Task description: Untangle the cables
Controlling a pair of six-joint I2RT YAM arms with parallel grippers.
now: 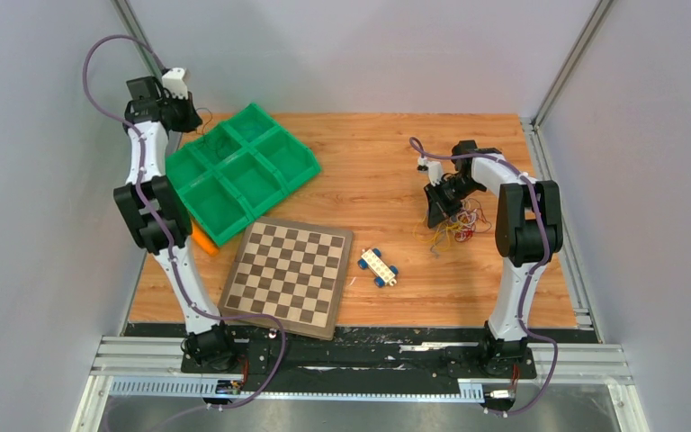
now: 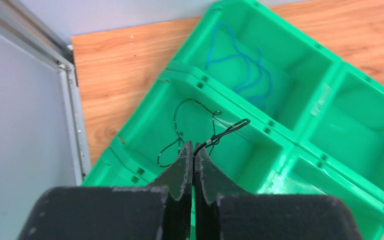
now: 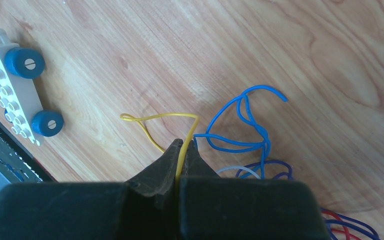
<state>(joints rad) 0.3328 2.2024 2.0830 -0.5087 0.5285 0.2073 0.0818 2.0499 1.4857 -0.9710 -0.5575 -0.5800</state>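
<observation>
Cables (image 1: 457, 225) sit mostly in a loose, many-coloured clump on the wooden table (image 1: 387, 171) under the right arm, while two lie apart in the green compartment tray (image 1: 234, 171) on the left.

The left gripper (image 2: 194, 149) has its fingers pressed together on a dark cable (image 2: 176, 125). The cable springs out from the tips toward 11 and 1 o'clock, over one tray compartment. A blue cable (image 2: 250, 60) rests in the neighbouring compartment at 1 o'clock. To drop the dark one cleanly, I would centre over the compartment and come low before parting the fingers, since the springy wire could flick over the wall.

The right gripper (image 3: 184, 146) is clamped on a yellow cable (image 3: 170, 115). It runs up between the pads, then bends away toward 10 o'clock. Blue loops (image 3: 264, 134) start just beside the tip at 3 o'clock, with white, purple and red strands at 4 o'clock. A brick-built toy car (image 3: 10, 85) lies at 9 o'clock. The yellow strand probably wants a slow pull away from the clump toward 10 o'clock, easing off if the blue loops begin to drag.
</observation>
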